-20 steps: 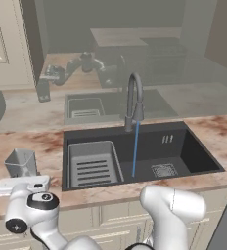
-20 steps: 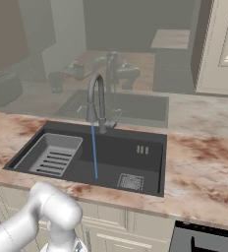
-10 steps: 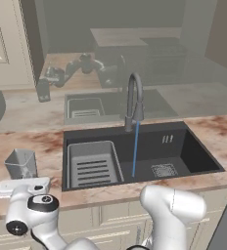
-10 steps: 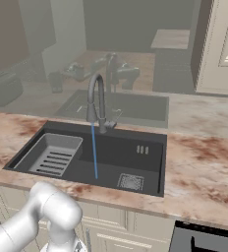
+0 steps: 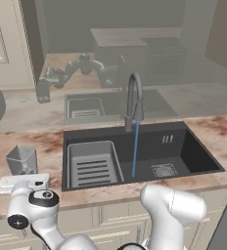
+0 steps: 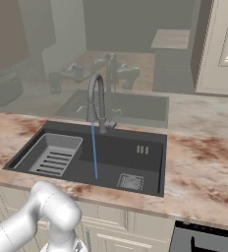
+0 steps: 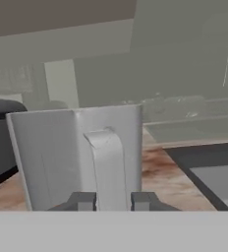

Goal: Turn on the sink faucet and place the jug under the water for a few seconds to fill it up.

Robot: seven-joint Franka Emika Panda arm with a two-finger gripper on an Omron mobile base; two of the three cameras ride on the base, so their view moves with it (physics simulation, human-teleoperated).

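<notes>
Two fingertips of your gripper (image 7: 113,201) stand apart, one either side of the handle | jug (image 7: 76,157) directly ahead on the counter (image 5: 42,144), sink (image 5: 184,146) off to its right | likely light, rigid, slick: pinch the handle | water (image 5: 135,149) runs.

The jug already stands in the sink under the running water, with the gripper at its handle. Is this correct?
Not quite. The jug stands on the counter left of the sink, as the left base view shows. The water runs, and the gripper is at the handle.
</notes>
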